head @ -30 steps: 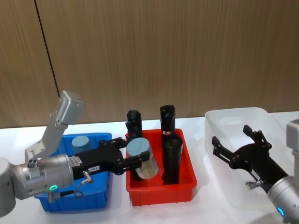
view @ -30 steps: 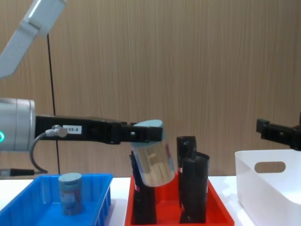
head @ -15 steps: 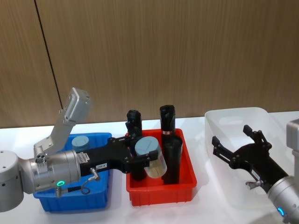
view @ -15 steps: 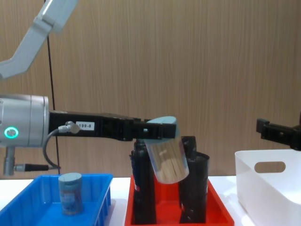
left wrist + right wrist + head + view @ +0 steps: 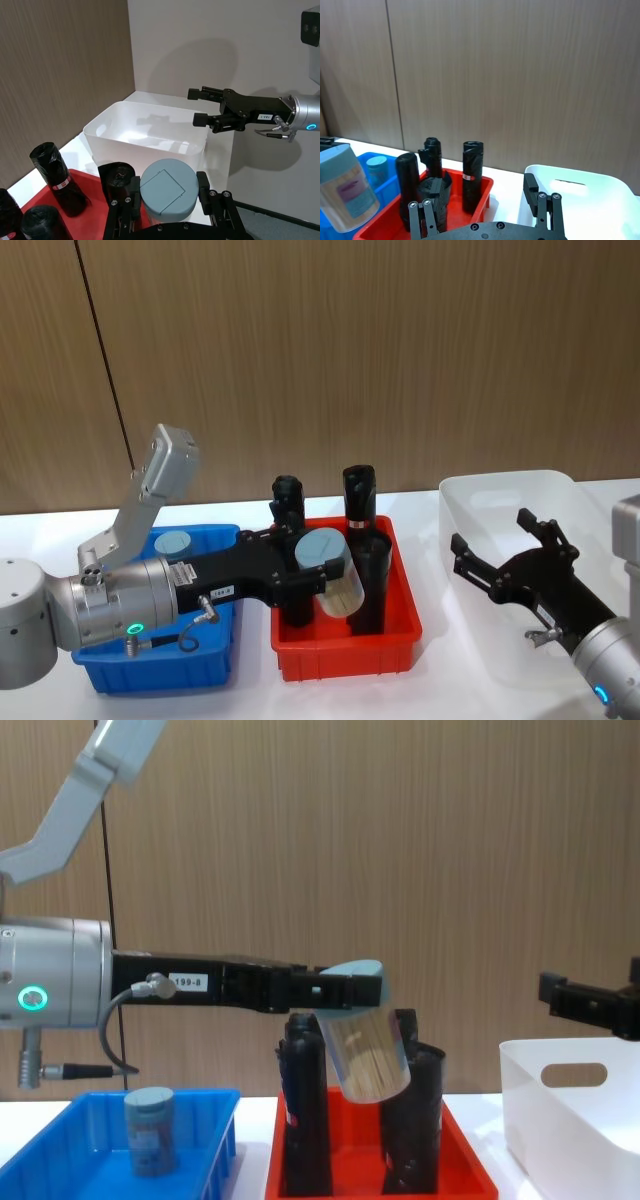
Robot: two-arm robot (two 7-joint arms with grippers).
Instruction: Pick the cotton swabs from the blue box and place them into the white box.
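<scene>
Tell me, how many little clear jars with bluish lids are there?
2. One jar hangs tilted in the left claw above the red tray; the other jar stands in the blue box.

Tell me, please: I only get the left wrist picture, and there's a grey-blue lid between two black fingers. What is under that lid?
Observer: A clear jar full of cotton swabs. The chest camera shows the left pincer gripping it near the lid, tilted, in the air over the red tray.
Operator: Is it the only one?
Observer: No. A second jar stands upright in the blue box, on the robot's left.
</scene>
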